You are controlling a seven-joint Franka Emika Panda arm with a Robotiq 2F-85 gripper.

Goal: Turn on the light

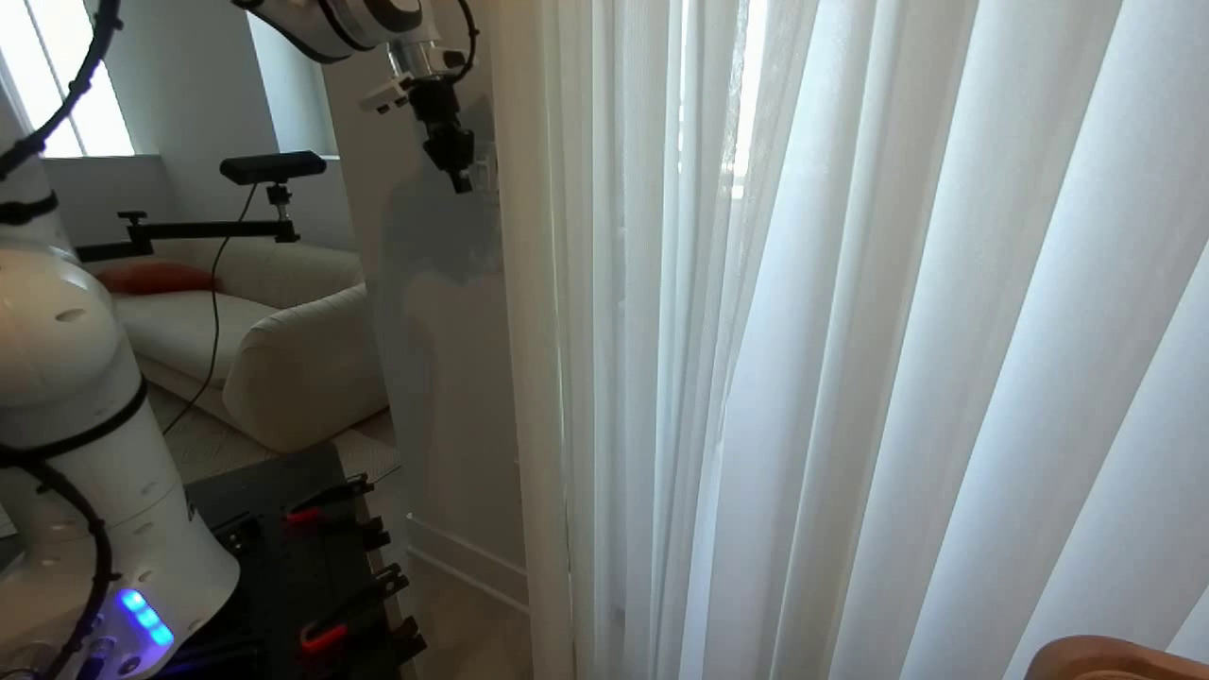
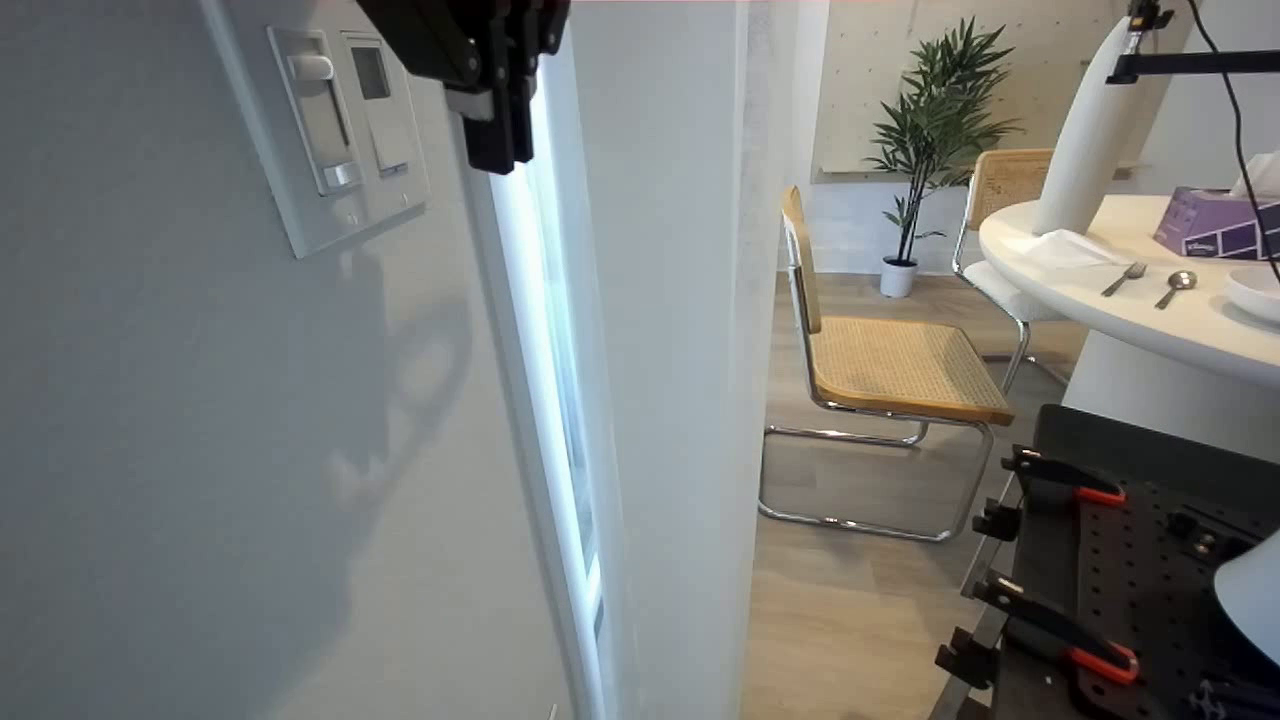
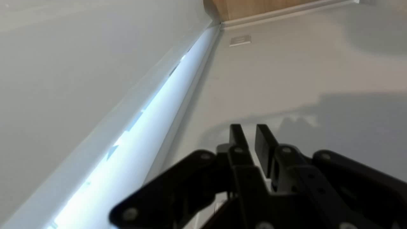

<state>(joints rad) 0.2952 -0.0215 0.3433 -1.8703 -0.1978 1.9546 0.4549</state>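
A white wall plate [image 2: 298, 208] carries two controls in an exterior view. The left one is a switch with a sliding knob [image 2: 325, 110]; the right one is a flat rocker [image 2: 386, 130] with a small dark window above it. The plate also shows edge-on in an exterior view [image 1: 487, 168]. My black gripper [image 2: 502, 150] points down, just right of the plate in that picture; its distance from the wall is hard to judge. It also shows in an exterior view [image 1: 461, 181]. In the wrist view its fingers [image 3: 249, 136] stand apart with a narrow gap and nothing between them.
The grey wall [image 3: 286, 70] meets a bright window strip [image 3: 159, 117] beside the gripper. Long white curtains [image 1: 850, 283] hang near the arm. A black cart [image 2: 1120, 560] with clamps, a chair [image 2: 890, 370], a table [image 2: 1130, 300] and a sofa [image 1: 302, 368] stand around.
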